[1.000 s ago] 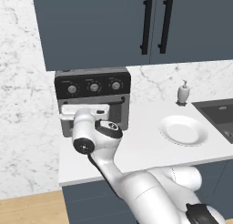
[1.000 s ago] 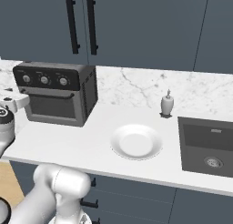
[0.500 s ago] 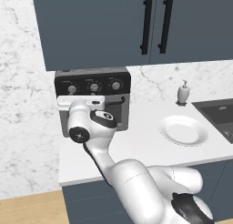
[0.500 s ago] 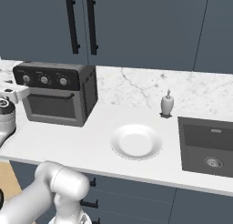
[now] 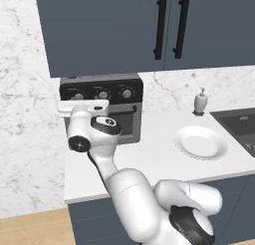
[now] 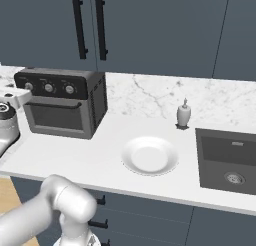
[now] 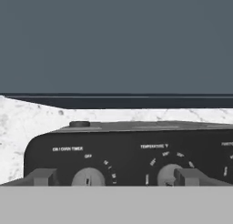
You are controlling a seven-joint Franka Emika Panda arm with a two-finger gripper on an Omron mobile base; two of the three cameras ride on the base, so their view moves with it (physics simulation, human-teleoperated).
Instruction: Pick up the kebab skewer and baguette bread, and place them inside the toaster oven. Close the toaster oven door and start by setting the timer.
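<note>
1. Cabinets (image 5: 124,30) first: dark blue-grey doors with black bar handles run along the top above the marble backsplash, and the white counter (image 6: 95,160) sits under them.
2. Sink (image 6: 227,160) is a dark basin set into the counter on the far right, well apart from the oven.
3. Toaster oven (image 6: 65,107) stands at the left end of the counter against the wall. Its black top panel has three round silver knobs, and the toaster oven door (image 6: 55,117) is shut, bar handle along its top edge.
4. Arm stuff: the white arm rises right in front of the oven in the left base view and covers most of the door's left half. The gripper (image 7: 113,177) is up at the control panel; its two dark finger tips sit spread fairly wide, either side of the timer knob (image 7: 88,176) with the next knob just inside the right tip, nothing held.
5. White plate (image 6: 150,155) lies on the counter between oven and sink.
6. Soap dispenser (image 6: 183,114) stands by the backsplash near the sink.
7. Writing: hand view shows a label ending in "TIMER" over the left knob and "TEMPERATURE" over the next one; the small dial marks are too blurry to read.
</note>
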